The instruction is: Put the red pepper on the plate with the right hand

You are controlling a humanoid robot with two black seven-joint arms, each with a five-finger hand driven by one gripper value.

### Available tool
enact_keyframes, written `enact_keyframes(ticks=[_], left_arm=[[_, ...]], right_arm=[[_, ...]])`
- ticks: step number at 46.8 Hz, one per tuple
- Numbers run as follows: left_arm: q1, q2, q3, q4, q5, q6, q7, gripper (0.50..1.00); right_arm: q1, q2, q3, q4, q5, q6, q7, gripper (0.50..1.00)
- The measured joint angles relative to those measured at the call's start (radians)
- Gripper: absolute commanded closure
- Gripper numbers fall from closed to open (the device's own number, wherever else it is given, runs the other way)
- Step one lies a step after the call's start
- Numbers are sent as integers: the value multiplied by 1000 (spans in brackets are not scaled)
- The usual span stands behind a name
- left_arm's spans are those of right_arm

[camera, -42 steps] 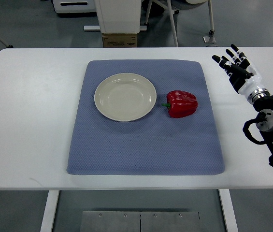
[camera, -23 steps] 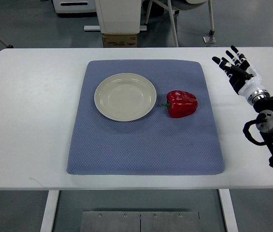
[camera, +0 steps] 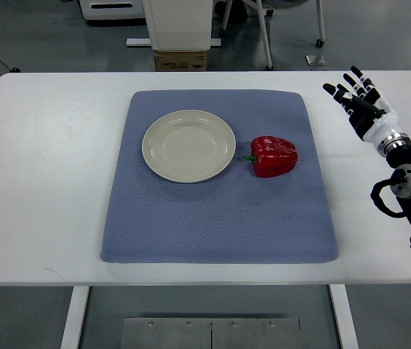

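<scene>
Lying across the white table (camera: 52, 174), nearest the camera: a blue-grey quilted mat (camera: 212, 218), its front edge close to the table's near side. Resting on the mat right of centre: the red pepper (camera: 273, 155), on its side, green stem pointing left toward the plate. Sitting just left of the pepper, not touching it: the cream plate (camera: 188, 145), holding nothing. Hovering over the table's right portion, well apart from the pepper and off the mat: the right hand (camera: 361, 103), fingers (camera: 340, 96) spread wide and gripping nothing, black wrist and cabling trailing toward the right edge. Showing beyond the table's far side: a cardboard box (camera: 180, 61) and chair legs on the grey floor.
</scene>
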Motion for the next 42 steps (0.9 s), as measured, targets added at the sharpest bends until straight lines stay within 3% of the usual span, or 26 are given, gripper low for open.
enact_keyframes(ticks=[42], left_arm=[[0, 0, 0, 0, 1, 0, 0, 500]], right_arm=[[20, -16, -3, -5, -1, -8, 0, 500]])
